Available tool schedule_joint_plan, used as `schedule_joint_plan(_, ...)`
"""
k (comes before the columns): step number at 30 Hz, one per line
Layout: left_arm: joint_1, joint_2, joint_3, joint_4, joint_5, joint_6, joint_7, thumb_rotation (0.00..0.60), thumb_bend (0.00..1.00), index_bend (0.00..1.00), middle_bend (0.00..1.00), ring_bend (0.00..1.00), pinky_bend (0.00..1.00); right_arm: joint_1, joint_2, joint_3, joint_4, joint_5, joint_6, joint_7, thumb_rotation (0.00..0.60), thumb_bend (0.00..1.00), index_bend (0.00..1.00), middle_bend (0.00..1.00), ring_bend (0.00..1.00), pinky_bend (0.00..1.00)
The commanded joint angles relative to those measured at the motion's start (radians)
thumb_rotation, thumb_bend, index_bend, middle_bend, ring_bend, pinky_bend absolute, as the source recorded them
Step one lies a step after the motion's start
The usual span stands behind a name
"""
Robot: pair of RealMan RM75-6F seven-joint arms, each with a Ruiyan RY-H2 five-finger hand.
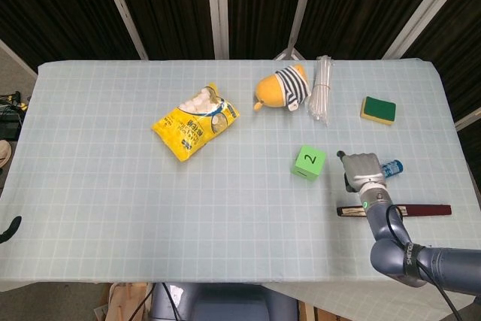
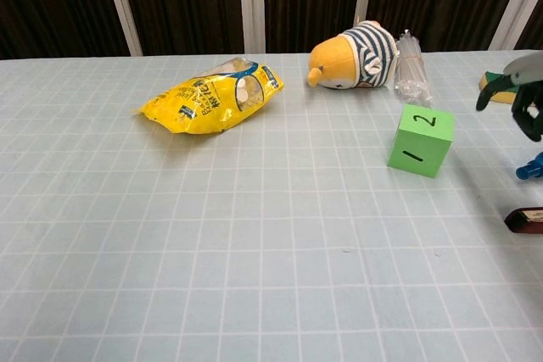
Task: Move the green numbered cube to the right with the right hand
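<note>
The green numbered cube (image 1: 309, 162) rests on the table right of centre, showing "2" on top and "1" on its front face (image 2: 422, 140). My right hand (image 1: 362, 168) hovers to the right of the cube with a clear gap between them. It holds nothing. In the chest view the right hand (image 2: 519, 97) is cut off by the right edge, with one finger reaching left toward the cube and the others bent downward. My left hand shows only a dark fingertip at the left edge of the head view.
A blue tube (image 1: 391, 167) lies just right of my right hand, with a long, flat dark red object (image 1: 398, 210) nearer the front. Further back are a green sponge (image 1: 378, 109), a bundle of clear straws (image 1: 322, 99), a striped plush (image 1: 282, 86) and a yellow snack bag (image 1: 195, 122).
</note>
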Motion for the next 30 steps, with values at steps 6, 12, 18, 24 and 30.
schedule_joint_plan(6,0.002,-0.003,0.005,-0.004,0.011,0.005,0.010,0.600,0.36,0.06,0.01,0.00,0.00,-0.299,-0.002,0.055,-0.040,-0.468,0.628,0.404,0.600,0.52,0.14,0.19,0.22,0.17)
schedule_joint_plan(12,0.005,-0.005,0.008,-0.006,0.018,0.011,0.014,0.600,0.36,0.06,0.01,0.00,0.00,-0.492,0.005,-0.042,-0.022,-0.832,0.726,0.661,0.600,0.51,0.14,0.17,0.20,0.11)
schedule_joint_plan(18,0.008,-0.005,0.009,-0.006,0.021,0.018,0.015,0.600,0.36,0.06,0.01,0.00,0.00,-0.655,-0.034,-0.189,0.117,-1.166,0.821,0.695,0.600,0.50,0.14,0.17,0.18,0.09)
schedule_joint_plan(24,0.009,-0.004,0.012,-0.005,0.027,0.019,0.013,0.600,0.36,0.06,0.01,0.00,0.00,-0.784,-0.070,-0.255,0.219,-1.321,0.867,0.646,0.600,0.47,0.14,0.16,0.18,0.09)
schedule_joint_plan(30,0.007,-0.009,0.014,-0.006,0.030,0.014,0.027,0.600,0.36,0.06,0.01,0.00,0.00,-0.842,-0.089,-0.236,0.240,-1.353,0.825,0.584,0.600,0.47,0.14,0.15,0.17,0.09)
